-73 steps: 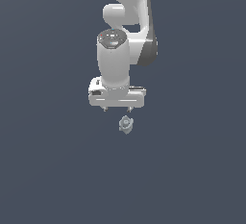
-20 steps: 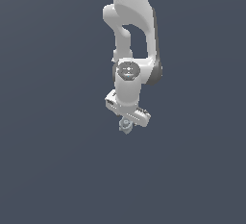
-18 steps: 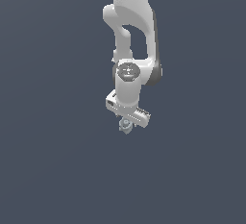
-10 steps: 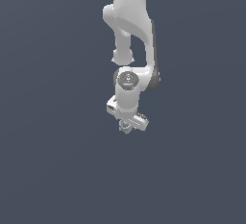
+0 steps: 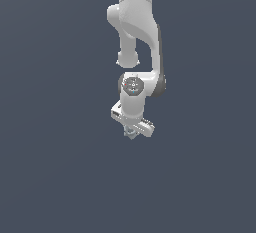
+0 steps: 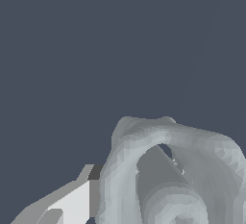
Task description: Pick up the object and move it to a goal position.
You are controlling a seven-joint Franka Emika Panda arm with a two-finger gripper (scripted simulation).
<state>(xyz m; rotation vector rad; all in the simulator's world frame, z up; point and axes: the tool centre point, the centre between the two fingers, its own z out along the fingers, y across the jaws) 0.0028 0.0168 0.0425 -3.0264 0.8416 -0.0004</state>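
1. The background [image 5: 50, 177] was a flat, dark slate-blue field that filled both views. It carried no markings or edges, so I could not tell whether it was a worktop or a floor.

2. The white arm [image 5: 135, 22] came down from the top of the exterior view, near its centre, bent through a rounded elbow, and ended at a wrist joint [image 5: 133, 85] with a dark circular cap facing the camera.

3. Below that joint sat the gripper [image 5: 132, 132], with its white crossbar tilted so that its end toward the exterior view's right hung lower than the other.

4. The object [image 5: 131, 133] showed in the exterior view only as a small pale grey lump tucked directly under the gripper body, touching it and partly hidden by it.

5. In the wrist view the object [image 6: 178, 175] loomed very close to the camera. It was a pale grey-bluish, lumpy shape of curved, looping ridges with a dark hollow in its middle.

6. One of the fingers [image 6: 79, 201] appeared in the wrist view as a white and grey block pressed right against the side of the object; the other one was hidden behind the object.

7. The fingers appeared drawn nearly together, clamped around the object, with no gap visible between the near one and the object's surface.
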